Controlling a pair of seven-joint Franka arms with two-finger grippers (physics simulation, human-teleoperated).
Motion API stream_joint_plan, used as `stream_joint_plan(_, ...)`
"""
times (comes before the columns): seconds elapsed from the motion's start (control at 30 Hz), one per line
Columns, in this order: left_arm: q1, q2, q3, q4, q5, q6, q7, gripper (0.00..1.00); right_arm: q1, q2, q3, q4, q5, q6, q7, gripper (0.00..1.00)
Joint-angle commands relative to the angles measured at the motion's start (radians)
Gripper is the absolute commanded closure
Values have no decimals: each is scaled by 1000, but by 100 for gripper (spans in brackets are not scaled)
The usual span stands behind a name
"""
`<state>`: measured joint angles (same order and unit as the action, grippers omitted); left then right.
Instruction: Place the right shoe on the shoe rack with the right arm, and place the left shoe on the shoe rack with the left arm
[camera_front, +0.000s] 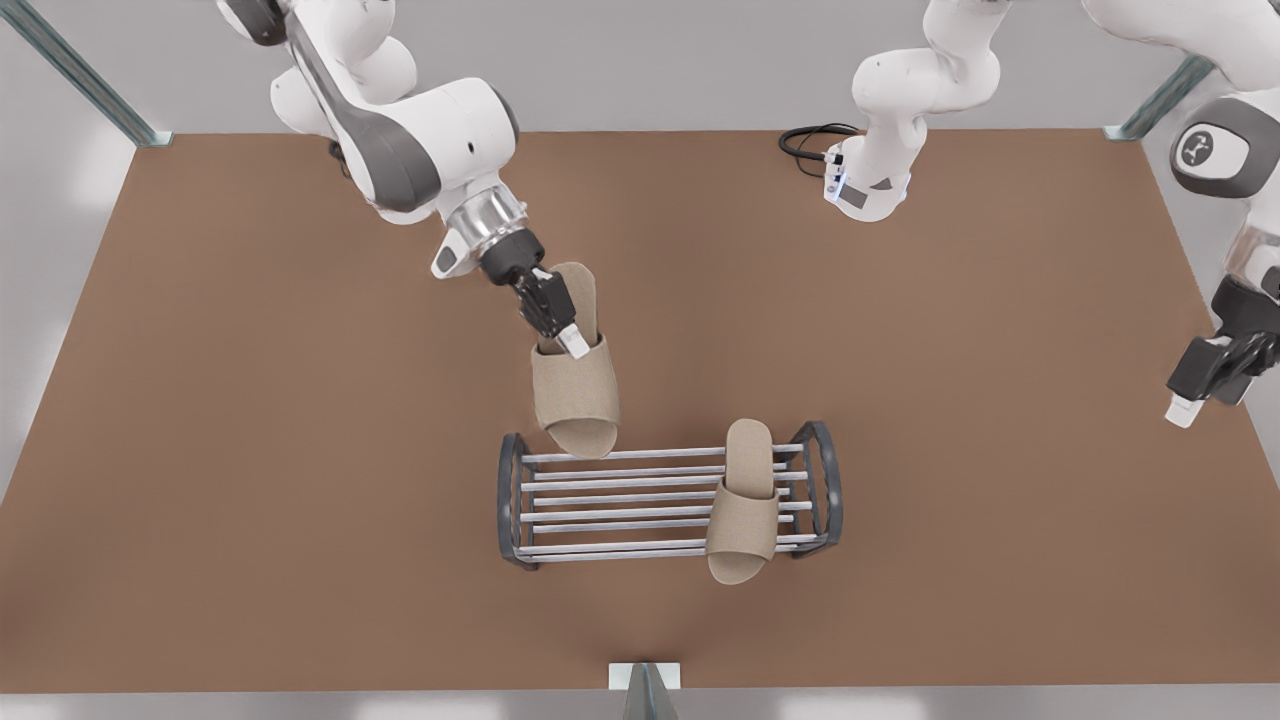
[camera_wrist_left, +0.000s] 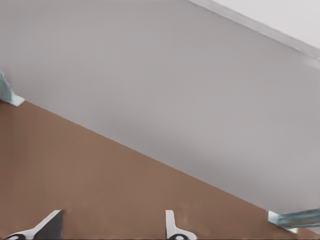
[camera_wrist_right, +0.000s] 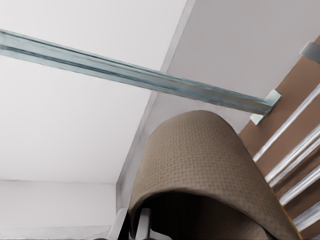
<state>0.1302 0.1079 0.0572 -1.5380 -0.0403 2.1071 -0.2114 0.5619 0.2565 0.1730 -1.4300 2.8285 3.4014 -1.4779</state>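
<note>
Meanwhile, the right gripper (camera_front: 562, 330) pinches a tan slipper (camera_front: 575, 385) by its strap, toe just over the shoe rack (camera_front: 620, 505) at its eleven o'clock corner, another slipper (camera_front: 745, 510) lies across the bars toward three o'clock, and the left gripper (camera_front: 1205, 395) waits with fingers (camera_wrist_left: 172, 227) spread, far out at three o'clock.

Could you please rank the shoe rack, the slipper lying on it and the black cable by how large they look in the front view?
1. Shoe rack
2. Slipper
3. Cable, though it lies farther back, so partly perspective.
</note>
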Motion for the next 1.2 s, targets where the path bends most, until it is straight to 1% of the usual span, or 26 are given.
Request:
stream_joint_plan(0.0, -178, 71, 6, 4, 70, -498, 469, 0, 19, 78, -6, 66, -109, 19, -1, 79)
stream_joint_plan(0.03, -192, 101, -8, -7, 1, -506, 55, 0, 35, 136, -29, 97, -141, -14, -2, 79)
stream_joint_plan(0.07, -193, 144, -23, -7, -110, -474, 40, 0, 35, 168, -30, 97, -170, -30, -1, 79)
stream_joint_plan(0.1, -193, 131, -23, -14, -161, -444, 35, 0, 36, 197, -32, 94, -198, -54, -1, 79)
stream_joint_plan(0.13, -193, 130, -25, -5, -165, -424, 35, 0, 52, 217, -35, 94, -201, -63, -1, 79)
stream_joint_plan(0.17, -193, 131, -25, 4, -159, -426, 44, 0, 73, 239, -60, 99, -201, -63, -1, 79)
stream_joint_plan(0.37, -195, 119, -25, 6, -128, -424, 49, 0, 99, 371, -61, 137, -222, -67, -2, 79)
stream_joint_plan(0.5, -195, 105, -25, 7, -127, -429, 49, 0, 107, 400, -64, 146, -228, -93, -1, 79)
stream_joint_plan(0.53, -195, 101, -25, 6, -125, -431, 49, 0, 107, 405, -78, 151, -230, -105, -2, 78)
stream_joint_plan(0.57, -195, 95, -25, 7, -133, -440, 49, 0, 105, 415, -83, 155, -230, -122, -1, 56)
stream_joint_plan(0.6, -193, 105, -20, 58, -145, -484, 49, 0, 104, 426, -95, 171, -230, -151, -1, 0)
stream_joint_plan(0.63, -193, 104, -17, 62, -142, -539, 61, 0, 104, 426, -102, 178, -228, -155, 1, 0)
stream_joint_plan(0.87, -193, 85, -17, 78, -133, -542, 66, 0, 104, 443, -104, 198, -228, -171, 2, 0)
stream_joint_plan(1.0, -193, 90, -17, 93, -131, -542, 66, 0, 105, 452, -104, 174, -228, -168, 1, 0)
stream_joint_plan(1.03, -195, 84, -19, 93, -131, -542, 60, 0, 118, 432, -104, 140, -225, -156, 1, 0)
stream_joint_plan(1.07, -195, 78, -17, 93, -131, -544, 55, 0, 122, 389, -102, 122, -219, -97, 1, 0)
stream_joint_plan(1.13, -195, 78, -17, 95, -131, -544, 53, 0, 102, 248, -96, 34, -213, -8, 14, 0)
stream_joint_plan(1.17, -195, 78, -19, 96, -131, -544, 52, 0, 72, 185, -75, 11, -215, 53, 13, 0)
